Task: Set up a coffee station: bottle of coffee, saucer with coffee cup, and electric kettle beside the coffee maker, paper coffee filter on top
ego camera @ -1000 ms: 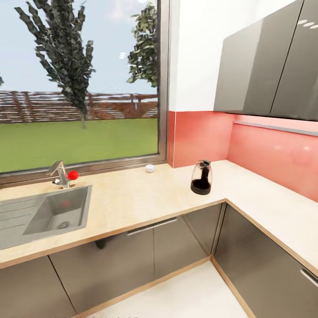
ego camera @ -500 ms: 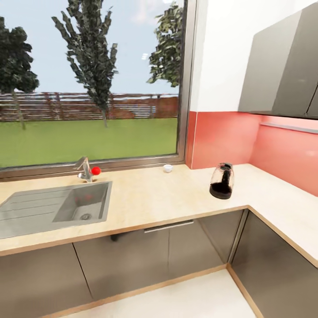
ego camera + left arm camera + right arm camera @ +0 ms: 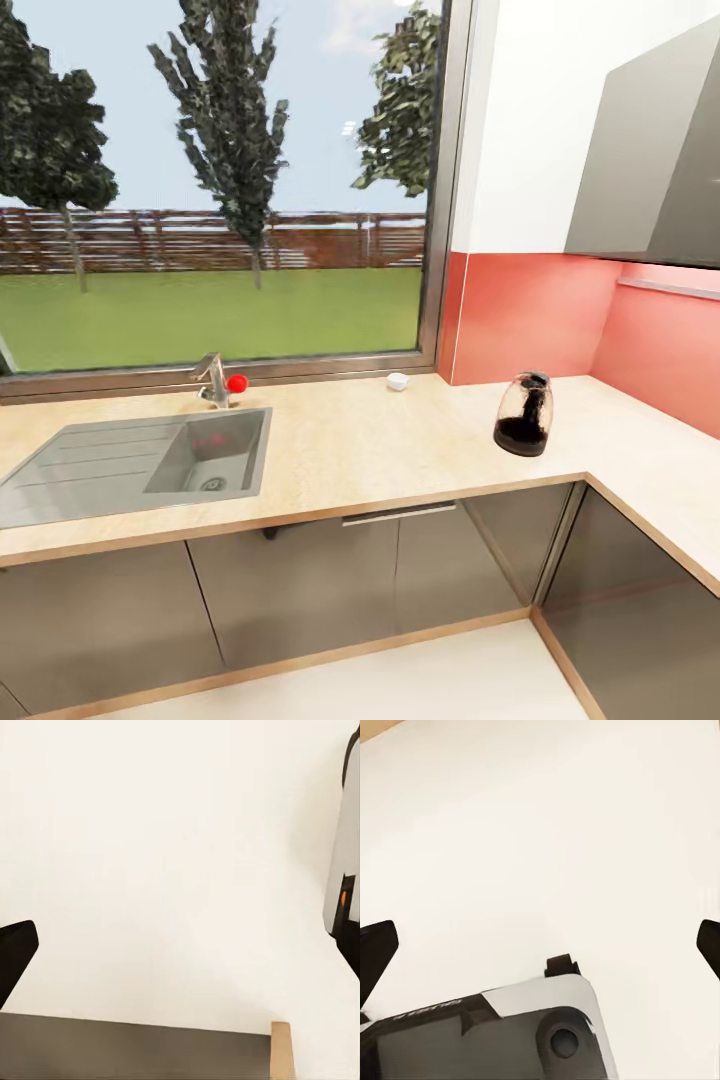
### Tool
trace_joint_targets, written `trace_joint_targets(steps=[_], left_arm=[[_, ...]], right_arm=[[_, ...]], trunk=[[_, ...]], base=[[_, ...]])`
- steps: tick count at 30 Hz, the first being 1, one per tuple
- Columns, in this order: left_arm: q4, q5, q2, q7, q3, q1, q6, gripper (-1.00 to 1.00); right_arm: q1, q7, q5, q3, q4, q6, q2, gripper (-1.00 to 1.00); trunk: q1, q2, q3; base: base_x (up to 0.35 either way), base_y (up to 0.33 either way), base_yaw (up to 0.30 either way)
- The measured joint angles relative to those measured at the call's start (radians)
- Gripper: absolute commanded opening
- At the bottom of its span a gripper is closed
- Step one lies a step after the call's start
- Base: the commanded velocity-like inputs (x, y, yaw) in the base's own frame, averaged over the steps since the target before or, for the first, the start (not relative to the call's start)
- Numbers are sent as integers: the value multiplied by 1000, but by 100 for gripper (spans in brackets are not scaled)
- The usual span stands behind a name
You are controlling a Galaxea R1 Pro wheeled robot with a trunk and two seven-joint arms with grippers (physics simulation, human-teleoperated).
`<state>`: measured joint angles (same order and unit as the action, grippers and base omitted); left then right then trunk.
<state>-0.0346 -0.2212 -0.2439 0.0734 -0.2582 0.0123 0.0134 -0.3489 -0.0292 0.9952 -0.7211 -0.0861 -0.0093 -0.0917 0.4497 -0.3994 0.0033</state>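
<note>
The electric kettle is seen standing upright on the desk, right of centre, near the red corner wall. The coffee cup is set at the far edge of the desk by the window frame, well apart from the kettle. A steel sink with a tap is sunk into the desk at the left. The left pincer and the right pincer are both held wide, empty, over pale floor.
</note>
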Motion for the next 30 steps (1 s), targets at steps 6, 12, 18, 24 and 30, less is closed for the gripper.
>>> trace_joint_targets(steps=[6,12,18,24,30], left_arm=[[-1,0,11,1,-1,0,-7,100],[-4,9,38,1,-6,0,-11,100],[-7,11,47,0,-9,1,-14,100],[-8,13,49,1,-9,2,-15,100],[-5,11,47,0,-9,2,-15,100]], right_arm=[[-2,-4,-68,2,-240,-9,-48,100],[-1,-28,-90,15,-538,-26,-125,100],[-2,-191,-98,220,-822,-25,-164,100],[-2,-228,-325,380,-1088,-24,-175,100],[-1,-235,-549,651,-1239,-20,-175,100]], trunk=[[0,0,0],[0,0,0],[0,0,0],[0,0,0],[0,0,0]], base=[[0,0,0],[91,-42,0],[191,-126,0],[18,-12,0],[0,0,0]])
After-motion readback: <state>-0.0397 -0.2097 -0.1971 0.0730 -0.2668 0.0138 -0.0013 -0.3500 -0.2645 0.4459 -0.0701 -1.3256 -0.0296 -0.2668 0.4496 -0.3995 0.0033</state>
